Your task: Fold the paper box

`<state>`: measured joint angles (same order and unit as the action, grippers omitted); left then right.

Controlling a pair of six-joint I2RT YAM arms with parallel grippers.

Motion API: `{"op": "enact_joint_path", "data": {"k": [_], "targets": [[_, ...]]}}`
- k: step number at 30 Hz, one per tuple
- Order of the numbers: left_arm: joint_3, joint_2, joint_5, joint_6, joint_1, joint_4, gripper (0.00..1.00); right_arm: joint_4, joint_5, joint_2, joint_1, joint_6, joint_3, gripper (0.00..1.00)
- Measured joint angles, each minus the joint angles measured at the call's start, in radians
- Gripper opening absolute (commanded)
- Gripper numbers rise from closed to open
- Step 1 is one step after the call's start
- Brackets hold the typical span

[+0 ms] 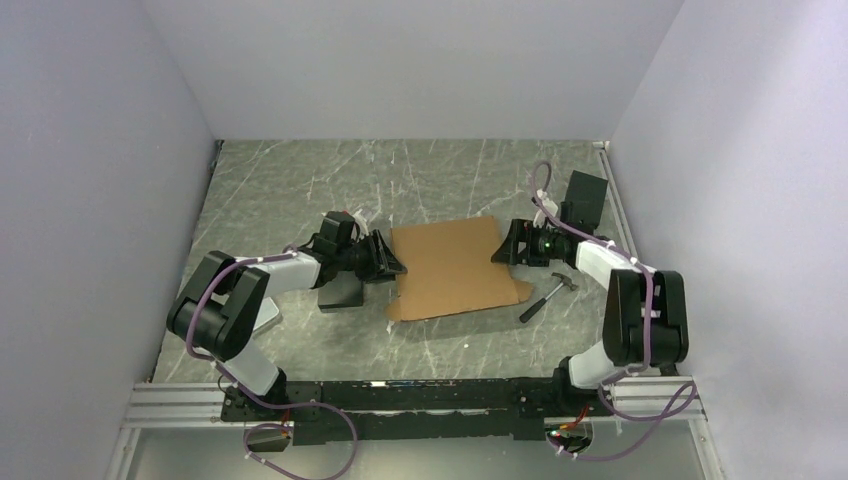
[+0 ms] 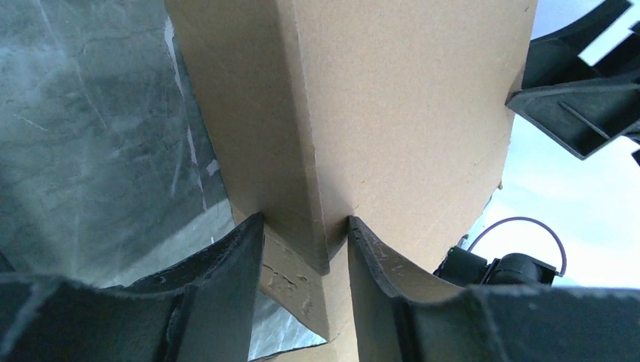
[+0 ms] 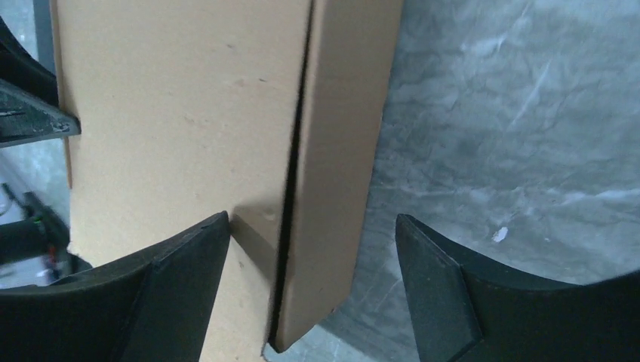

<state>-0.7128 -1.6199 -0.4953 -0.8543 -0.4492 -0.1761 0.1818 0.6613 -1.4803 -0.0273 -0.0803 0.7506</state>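
Left gripper [image 1: 390,262] was seen pinching the left edge of the paper box [image 1: 455,265]. A folded side strip was squeezed between its two black fingers [image 2: 226,279]. The box was laid near the middle of the grey marbled table [image 1: 300,190], between the two arms. From above it looked mostly flat. It was made of plain brown cardboard, dull and a bit rough, with straight crease lines.

The right gripper [image 1: 503,250] was spread wide around the other side strip. One finger was pressed to the cardboard and the other was kept apart from it.

To do this step well, both strips should probably be stood up along their creases. A gentle squeeze would likely be needed, so that nothing is crushed. A small hammer [image 1: 547,296] was left near the box's right edge.
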Motion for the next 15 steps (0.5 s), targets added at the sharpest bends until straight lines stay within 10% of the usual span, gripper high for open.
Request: {"op": "enact_joint_path", "data": {"k": [8, 15], "targets": [[0.021, 0.0, -0.013, -0.003, 0.006, -0.039, 0.69, 0.005, 0.196, -0.159, -0.056, -0.063, 0.031, 0.43], [0.109, 0.044, -0.044, -0.032, 0.035, -0.111, 0.91, 0.052, 0.303, -0.251, -0.116, -0.059, 0.077, 0.35]]}}
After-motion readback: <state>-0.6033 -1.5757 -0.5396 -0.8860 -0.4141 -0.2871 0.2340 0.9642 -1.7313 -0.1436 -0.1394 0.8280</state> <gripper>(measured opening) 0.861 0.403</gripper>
